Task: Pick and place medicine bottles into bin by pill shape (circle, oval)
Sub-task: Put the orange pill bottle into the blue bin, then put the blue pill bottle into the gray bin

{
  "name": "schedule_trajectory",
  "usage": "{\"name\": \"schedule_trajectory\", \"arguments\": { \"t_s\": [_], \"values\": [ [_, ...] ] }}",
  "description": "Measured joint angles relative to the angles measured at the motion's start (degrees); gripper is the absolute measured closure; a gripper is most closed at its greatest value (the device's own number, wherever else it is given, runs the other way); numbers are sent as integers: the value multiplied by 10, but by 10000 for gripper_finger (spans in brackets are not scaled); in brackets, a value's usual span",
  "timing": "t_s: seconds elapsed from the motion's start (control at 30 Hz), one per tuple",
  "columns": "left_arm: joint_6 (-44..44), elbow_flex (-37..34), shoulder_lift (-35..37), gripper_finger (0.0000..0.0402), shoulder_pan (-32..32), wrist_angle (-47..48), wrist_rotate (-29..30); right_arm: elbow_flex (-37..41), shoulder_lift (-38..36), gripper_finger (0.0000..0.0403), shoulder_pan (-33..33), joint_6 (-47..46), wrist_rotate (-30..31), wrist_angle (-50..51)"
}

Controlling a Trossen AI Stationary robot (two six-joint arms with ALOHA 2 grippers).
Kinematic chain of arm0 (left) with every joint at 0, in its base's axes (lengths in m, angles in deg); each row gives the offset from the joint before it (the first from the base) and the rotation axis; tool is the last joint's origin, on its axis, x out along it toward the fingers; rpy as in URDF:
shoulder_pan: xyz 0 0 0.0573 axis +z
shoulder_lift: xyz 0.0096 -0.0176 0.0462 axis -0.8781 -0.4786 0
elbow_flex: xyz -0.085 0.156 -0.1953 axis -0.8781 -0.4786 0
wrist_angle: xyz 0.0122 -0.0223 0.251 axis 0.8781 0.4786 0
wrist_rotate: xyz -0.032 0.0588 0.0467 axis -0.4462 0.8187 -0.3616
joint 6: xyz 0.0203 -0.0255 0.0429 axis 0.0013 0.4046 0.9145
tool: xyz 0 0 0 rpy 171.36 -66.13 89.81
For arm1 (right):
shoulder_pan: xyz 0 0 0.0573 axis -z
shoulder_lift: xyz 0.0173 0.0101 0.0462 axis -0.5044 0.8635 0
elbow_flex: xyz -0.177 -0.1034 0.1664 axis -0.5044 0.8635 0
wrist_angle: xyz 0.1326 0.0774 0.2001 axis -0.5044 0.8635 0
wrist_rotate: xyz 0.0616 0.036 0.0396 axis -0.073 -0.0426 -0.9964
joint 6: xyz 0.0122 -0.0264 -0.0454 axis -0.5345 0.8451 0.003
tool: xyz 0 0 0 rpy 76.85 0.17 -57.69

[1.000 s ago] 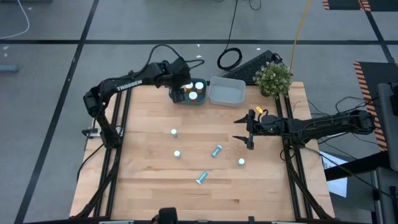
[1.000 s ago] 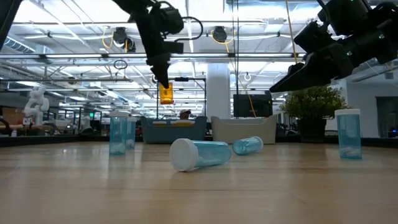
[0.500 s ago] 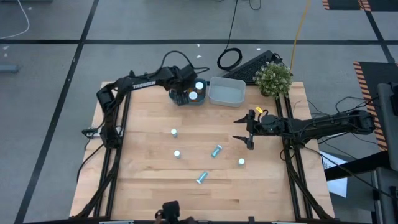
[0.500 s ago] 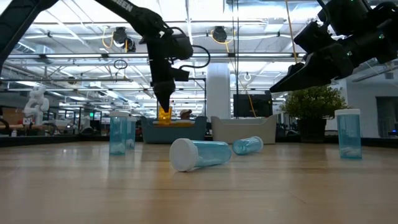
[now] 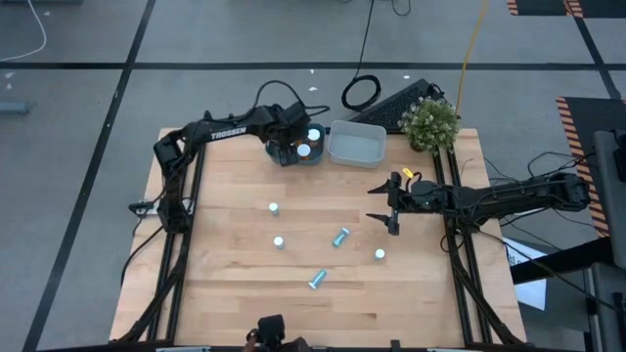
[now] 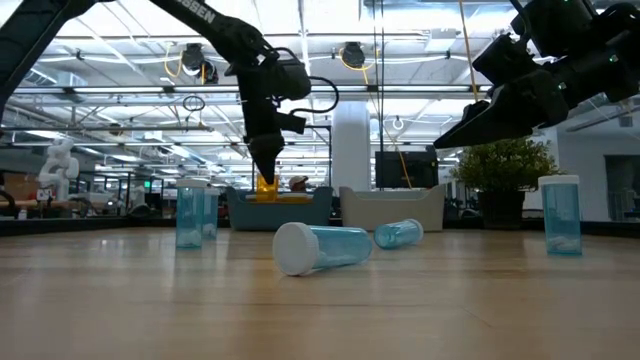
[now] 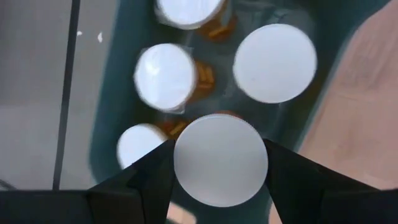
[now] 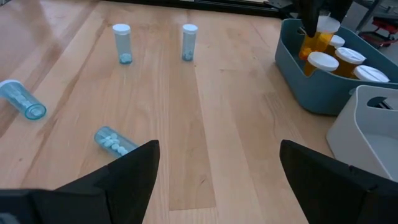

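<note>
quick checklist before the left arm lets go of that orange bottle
1. Left end effector over the dark blue bin: ok.
2. Orange bottle between its fingers: ok, white cap shows there.
3. Bottle lowered into the bin: ok in the low view; bottom contact cannot tell.
4. Free spot under it: cannot tell, four capped bottles crowd close.
5. Right end effector clear of the bin: ok, open, mid-table.
6. Five pale-blue bottles left on the table: ok.

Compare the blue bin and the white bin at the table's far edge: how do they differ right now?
The blue bin holds white-capped orange bottles; the white bin looks empty. The left gripper is lowered into the blue bin; nothing is over the white bin. Both sit side by side.
</note>
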Motion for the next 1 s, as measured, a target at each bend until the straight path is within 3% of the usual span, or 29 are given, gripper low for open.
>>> {"name": "schedule_trajectory", "arguments": {
  "t_s": [0.5, 1.0],
  "values": [
    [3, -30, -1, 172, 6, -29, -6, 0, 0, 78, 0, 0, 0, 0],
    [11, -30, 14, 71, 6, -31, -4, 0, 0, 78, 0, 0, 0, 0]
  ]
}}
